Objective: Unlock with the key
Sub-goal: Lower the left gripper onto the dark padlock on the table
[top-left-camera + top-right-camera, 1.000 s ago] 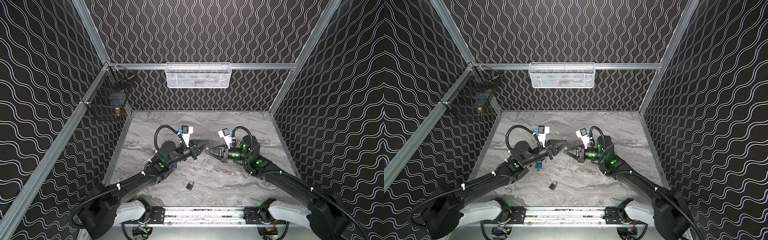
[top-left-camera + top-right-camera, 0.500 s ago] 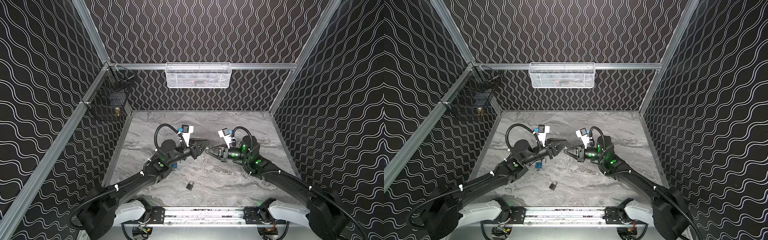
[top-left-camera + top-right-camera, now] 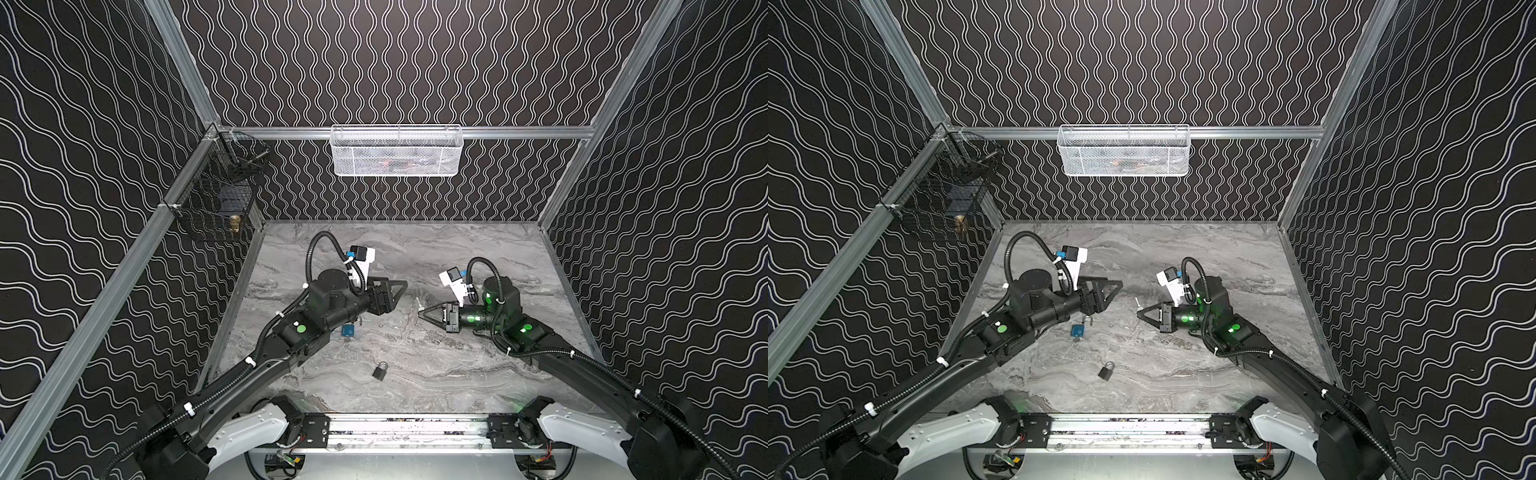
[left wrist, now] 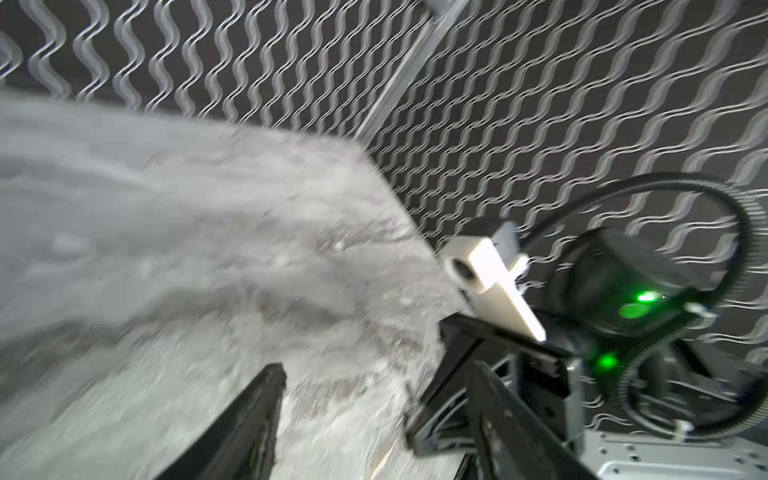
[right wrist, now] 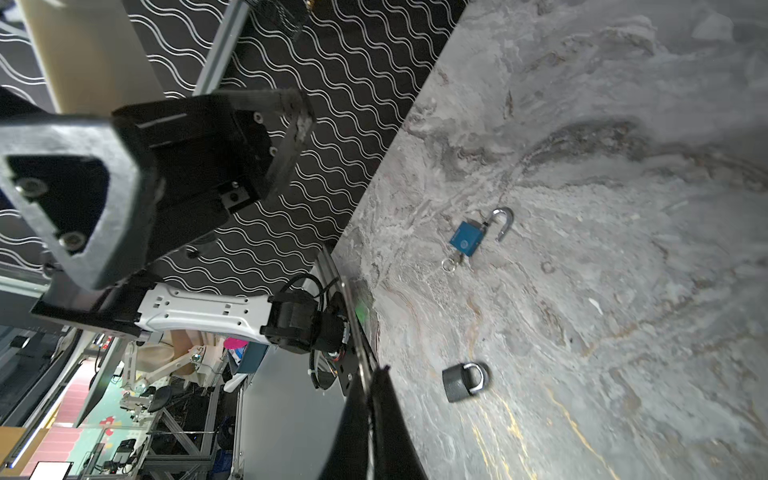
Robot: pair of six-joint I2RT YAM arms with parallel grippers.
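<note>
A blue padlock (image 3: 348,331) (image 3: 1077,331) (image 5: 467,239) lies on the marble table beside my left arm's wrist. Its silver shackle (image 5: 503,224) is swung open. The key (image 5: 456,258) sits in its base with a small ring on it. My left gripper (image 3: 397,296) (image 3: 1113,294) (image 4: 376,370) hovers above the table past the padlock, open and empty. My right gripper (image 3: 419,311) (image 3: 1139,314) (image 5: 380,370) faces it across a small gap, shut, with another small key between its fingertips.
A black padlock (image 3: 380,370) (image 3: 1106,370) (image 5: 462,382) with its shackle closed lies nearer the front rail (image 3: 407,428). A white mesh basket (image 3: 395,151) hangs on the back wall. A black wire basket (image 3: 216,203) hangs on the left wall.
My left gripper has gone from shut to open and drawn back slightly to the left. The right gripper has moved down a little, and both padlocks have not moved.
</note>
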